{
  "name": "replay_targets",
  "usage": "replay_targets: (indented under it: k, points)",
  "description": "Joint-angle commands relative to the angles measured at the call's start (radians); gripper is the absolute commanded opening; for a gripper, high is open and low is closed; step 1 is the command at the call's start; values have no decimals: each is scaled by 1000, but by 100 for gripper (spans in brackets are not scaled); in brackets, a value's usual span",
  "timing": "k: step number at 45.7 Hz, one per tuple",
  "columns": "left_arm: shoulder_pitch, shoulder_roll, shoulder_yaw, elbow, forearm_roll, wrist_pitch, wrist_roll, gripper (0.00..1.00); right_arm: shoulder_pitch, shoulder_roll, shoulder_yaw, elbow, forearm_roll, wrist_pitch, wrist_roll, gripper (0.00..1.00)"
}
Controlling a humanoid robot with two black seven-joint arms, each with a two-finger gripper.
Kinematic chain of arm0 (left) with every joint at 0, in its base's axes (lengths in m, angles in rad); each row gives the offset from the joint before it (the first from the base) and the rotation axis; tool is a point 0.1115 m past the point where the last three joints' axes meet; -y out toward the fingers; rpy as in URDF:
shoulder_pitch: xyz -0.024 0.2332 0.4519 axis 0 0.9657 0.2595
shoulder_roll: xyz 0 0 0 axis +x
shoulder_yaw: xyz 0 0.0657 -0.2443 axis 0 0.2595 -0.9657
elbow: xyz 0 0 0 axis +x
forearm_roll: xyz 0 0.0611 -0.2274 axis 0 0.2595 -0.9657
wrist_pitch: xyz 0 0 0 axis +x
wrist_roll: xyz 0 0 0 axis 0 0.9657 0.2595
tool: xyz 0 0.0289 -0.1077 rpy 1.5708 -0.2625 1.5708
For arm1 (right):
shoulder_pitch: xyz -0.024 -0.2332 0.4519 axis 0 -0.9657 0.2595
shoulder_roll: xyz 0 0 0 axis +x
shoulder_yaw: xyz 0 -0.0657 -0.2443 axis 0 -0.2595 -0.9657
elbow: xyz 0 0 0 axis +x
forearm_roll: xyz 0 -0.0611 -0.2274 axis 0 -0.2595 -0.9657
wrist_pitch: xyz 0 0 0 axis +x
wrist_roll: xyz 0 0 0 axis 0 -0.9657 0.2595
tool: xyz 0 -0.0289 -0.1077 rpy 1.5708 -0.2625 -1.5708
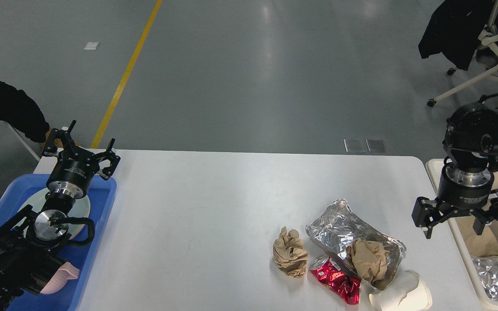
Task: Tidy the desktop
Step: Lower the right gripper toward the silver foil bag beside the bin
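Your right gripper (460, 222) hangs with its two fingers spread wide apart and nothing between them, straddling the line where the desktop (214, 203) meets the cream bin (437, 172). The desktop itself fills the middle of your view, and what is left to tidy sits bunched at its near right corner.

Look down and to the left of that gripper: there lies the foil bag (339, 229), with a crumpled brown paper (368, 257) lying on it. Its long axis runs on a slant, from the far left down to the near right, so fingers set across that slant look like the better fit. Just beside it on the left is a second paper ball (291, 252); tucked under its near edge a crushed red can (337, 283); and at the very front a tipped white cup (402, 296) (partly cut off by the frame edge).

Your left gripper (82, 149) is well apart from all this, over the far end of the blue tray (97, 242), fingers splayed and empty too. So the right arm is plainly the nearer one, and the bin is right at its side.
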State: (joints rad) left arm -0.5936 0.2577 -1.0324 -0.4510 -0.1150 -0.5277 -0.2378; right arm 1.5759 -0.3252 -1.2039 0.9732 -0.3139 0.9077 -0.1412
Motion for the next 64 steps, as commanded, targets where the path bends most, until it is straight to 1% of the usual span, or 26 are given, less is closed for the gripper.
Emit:
replay_targets:
  k: [1,12,20,25,28,33,42,48,59,64]
  points:
    - [0,0,0,0,0,0,0,96,-45,8,15,2,1,-87,2,100]
    - [0,0,0,0,0,0,0,96,-57,11,58,4,-5,-174,0,100]
    - [0,0,0,0,0,0,0,96,-68,12,64,25,-2,-328,-1,100]
    - [0,0,0,0,0,0,0,96,-100,6,127,62,1,-437,0,100]
    - [0,0,0,0,0,0,0,96,-125,2,159,79,4,-472,0,100]
    - [0,0,0,0,0,0,0,96,-166,0,225,82,48,-477,-2,100]
    - [0,0,0,0,0,0,0,96,-171,-14,233,82,214,-466,-2,100]
    - [0,0,0,0,0,0,0,96,-168,-18,234,82,217,-463,0,100]
    - [0,0,0,0,0,0,0,96,-172,-20,231,84,219,-385,-2,100]
    - [0,0,0,0,0,0,0,96,-174,-49,241,75,226,-392,-2,100]
